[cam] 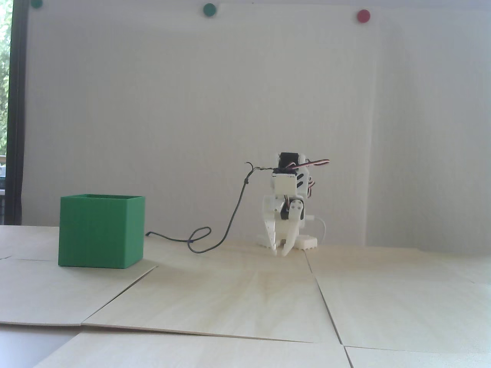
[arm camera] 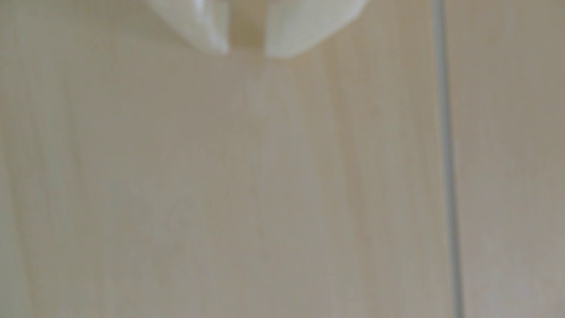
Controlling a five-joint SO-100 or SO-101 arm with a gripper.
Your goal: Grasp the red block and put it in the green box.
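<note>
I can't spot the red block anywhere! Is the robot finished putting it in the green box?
Maybe. The red block shows in neither view, so it could lie inside the green box, whose inside is hidden. In hand: nothing; the gripper hangs empty, slightly apart, just over the table. Left: cannot tell.

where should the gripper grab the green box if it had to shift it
By one thin wall at the open top rim, coming down from above, one finger inside, one outside. The green box looks far wider than the gripper could likely span.
</note>
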